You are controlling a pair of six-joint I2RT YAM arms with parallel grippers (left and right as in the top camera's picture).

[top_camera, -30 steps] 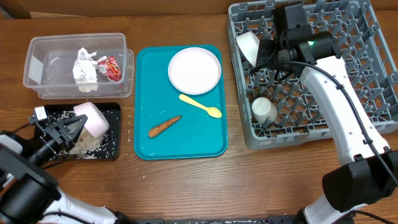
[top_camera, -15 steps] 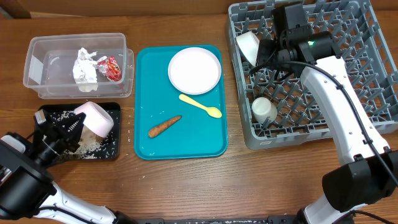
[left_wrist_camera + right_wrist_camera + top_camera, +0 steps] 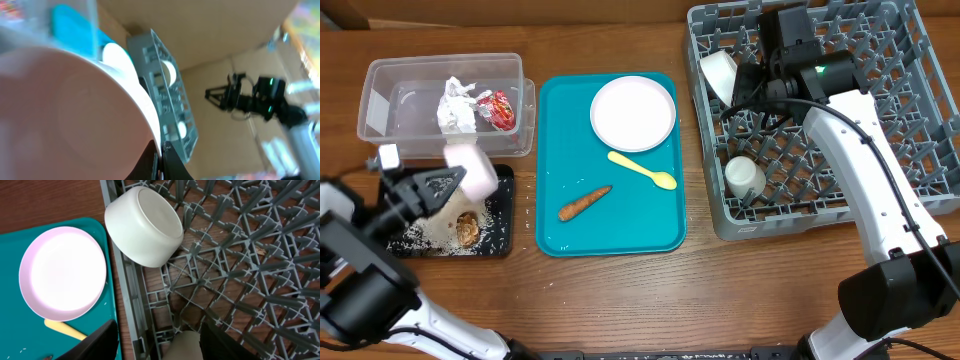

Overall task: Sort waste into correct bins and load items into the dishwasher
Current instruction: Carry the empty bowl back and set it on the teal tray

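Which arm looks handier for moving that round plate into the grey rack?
Likely right: the right gripper, open, hangs over the grey plastic dish rack near the round pinkish-white plate. The left gripper is busy holding a pale bowl over the black tray.

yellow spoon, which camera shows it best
Overhead: the whole yellow spoon lies in view on the teal tray. Right wrist catches only part of its handle; left wrist is too blurred to show it.

1. Left rear: clear plastic tub (image 3: 375, 110) holding crumpled white paper (image 3: 456, 108) and red-and-silver wrapper (image 3: 501, 109).
2. Before it: shallow black tray (image 3: 506, 243) bearing white rice grains (image 3: 492, 225) and brown lump (image 3: 467, 227); pale bowl (image 3: 470, 166) above, in left gripper (image 3: 446, 186).
3. Centre: teal tray (image 3: 620, 228) with pale round plate (image 3: 633, 112), yellow plastic spoon (image 3: 642, 170), orange-brown stick (image 3: 584, 202), back to front.
4. Right: grey dish rack (image 3: 920, 120) holding white bowl (image 3: 719, 70), white cup (image 3: 744, 177).
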